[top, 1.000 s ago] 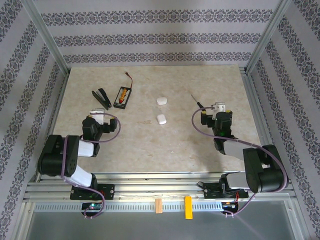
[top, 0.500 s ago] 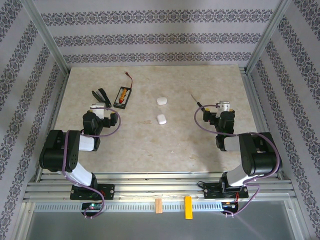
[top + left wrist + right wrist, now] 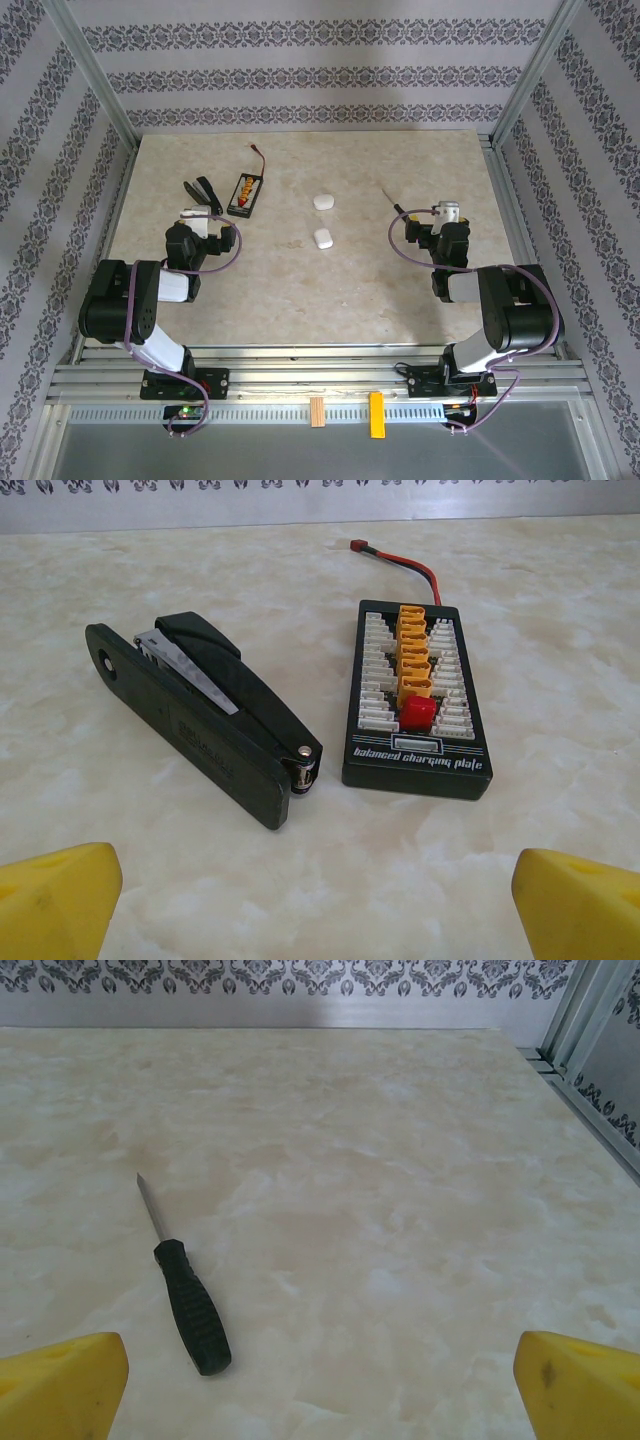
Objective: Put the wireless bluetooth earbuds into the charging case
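Observation:
Two white pebble-shaped charging cases lie mid-table, one farther back point(image 3: 323, 201) and one nearer point(image 3: 322, 238), both closed. The earbuds are out of view. My left gripper point(image 3: 196, 216) rests low at the left of the table, well left of the cases. In the left wrist view it point(image 3: 318, 908) stands open, yellow fingertips point(image 3: 55, 900) wide apart over bare table. My right gripper point(image 3: 441, 214) sits at the right, well right of the cases. It point(image 3: 320, 1388) is open too, with nothing between its yellow fingertips point(image 3: 580, 1380).
A black folding tool point(image 3: 210, 715) and a black balanced charging plate point(image 3: 415, 705) with a red wire lie just beyond the left gripper. A black-handled screwdriver point(image 3: 190, 1305) lies ahead-left of the right gripper. Aluminium frame posts point(image 3: 95, 85) and patterned walls ring the table.
Both arms have come to rest, after the two grippers shifted slightly away from the near edge. Both stayed open. The cases have not moved.

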